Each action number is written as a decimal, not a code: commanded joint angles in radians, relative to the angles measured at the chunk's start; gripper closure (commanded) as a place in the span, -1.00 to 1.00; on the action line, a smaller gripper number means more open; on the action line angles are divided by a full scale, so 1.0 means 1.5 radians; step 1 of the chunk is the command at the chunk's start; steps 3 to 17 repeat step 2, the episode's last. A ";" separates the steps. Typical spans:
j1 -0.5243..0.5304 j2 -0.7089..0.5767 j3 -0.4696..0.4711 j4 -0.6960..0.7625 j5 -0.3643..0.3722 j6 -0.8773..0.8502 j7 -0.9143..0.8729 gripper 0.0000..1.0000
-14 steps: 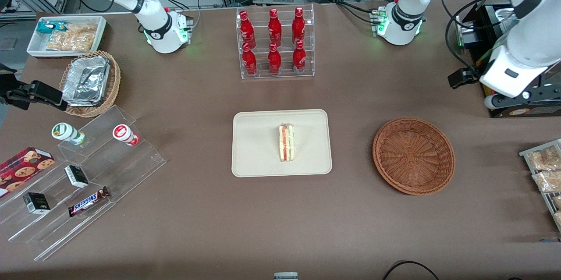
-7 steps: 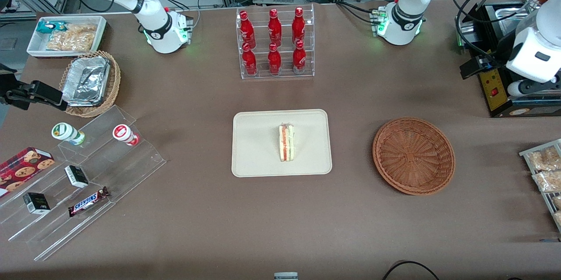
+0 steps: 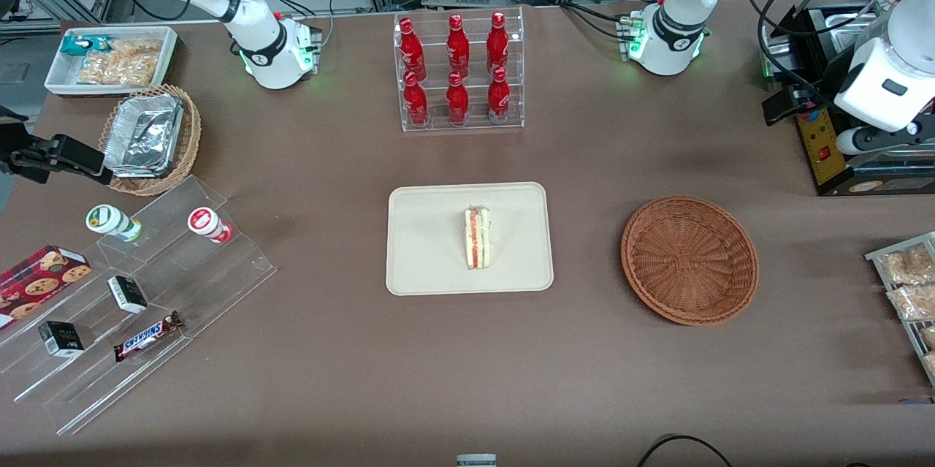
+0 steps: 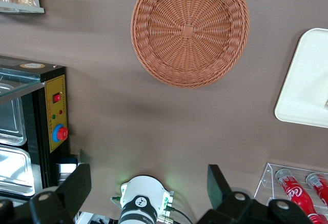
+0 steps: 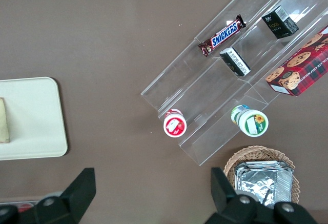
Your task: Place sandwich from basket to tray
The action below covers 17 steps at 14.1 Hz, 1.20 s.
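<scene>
The sandwich, a pale wedge with a red-pink stripe, lies on the cream tray in the middle of the table. Beside the tray, toward the working arm's end, sits the round reddish-brown basket with nothing in it. My gripper hangs high above the table, farther from the front camera than the basket, near a black appliance. Its fingers stand wide apart and hold nothing. A corner of the tray also shows in the left wrist view.
A clear rack of red bottles stands farther from the front camera than the tray. Toward the parked arm's end are a stepped acrylic shelf with snacks, a tan basket of foil containers and a white bin. Bagged snacks lie toward the working arm's end.
My arm's white hand has risen a little, over the black appliance. The sandwich, tray and basket have not moved.
</scene>
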 commanded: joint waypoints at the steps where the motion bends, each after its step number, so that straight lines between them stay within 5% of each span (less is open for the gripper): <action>1: 0.003 -0.007 0.001 0.000 -0.010 -0.010 0.008 -1.00; 17: 0.004 -0.008 0.003 -0.002 -0.011 -0.011 0.013 -1.00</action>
